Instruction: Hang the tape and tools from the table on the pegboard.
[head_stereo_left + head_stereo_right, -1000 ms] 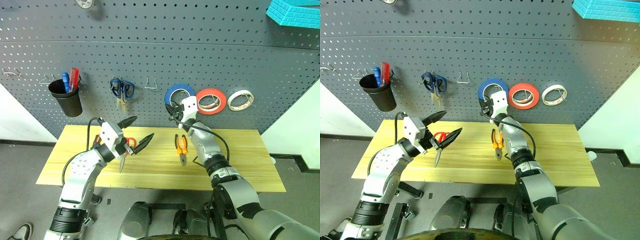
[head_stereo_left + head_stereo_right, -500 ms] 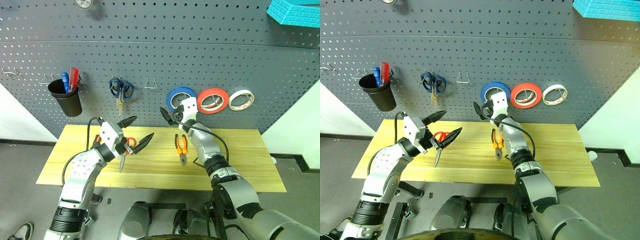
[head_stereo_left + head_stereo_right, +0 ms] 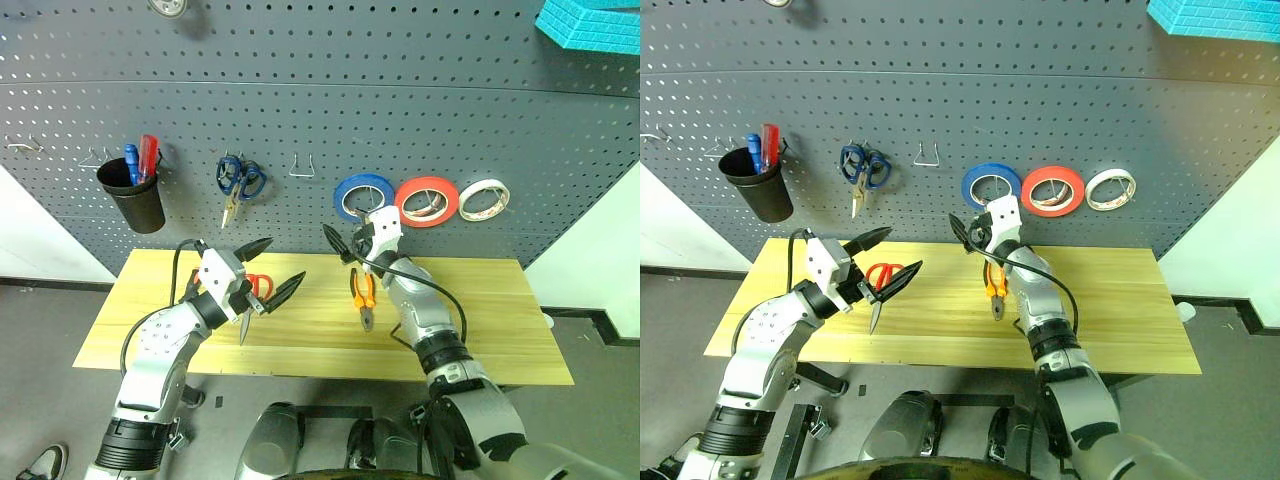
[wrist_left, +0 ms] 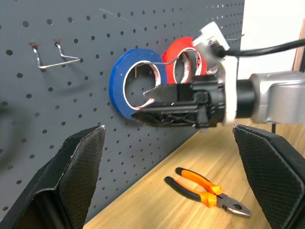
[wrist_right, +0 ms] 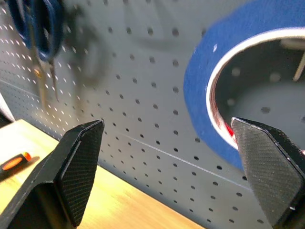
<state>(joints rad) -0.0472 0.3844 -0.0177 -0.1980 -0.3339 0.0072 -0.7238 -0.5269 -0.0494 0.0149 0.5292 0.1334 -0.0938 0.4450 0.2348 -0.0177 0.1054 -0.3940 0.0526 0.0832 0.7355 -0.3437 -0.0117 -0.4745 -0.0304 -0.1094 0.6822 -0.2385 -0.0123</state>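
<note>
The dark grey perforated pegboard [image 3: 320,130] carries the blue ring-shaped tape roll [image 3: 362,194] on its hook. On my light wood table [image 3: 480,320] wait orange-and-black pliers [image 3: 364,293] and red-handled scissors [image 3: 255,290]. My right tool [image 3: 345,243] gapes wide, empty, beside the roll; my left tool [image 3: 270,270] hovers wide above the scissors.

A grey floor [image 3: 40,330] lay beneath the desk, with a black skirting strip [image 3: 600,322] running along the foot of white walls [image 3: 600,250] at three and nine o'clock. At one o'clock a turquoise ribbed block [image 3: 590,25] sat up high. The light was even, with soft shadows.
</note>
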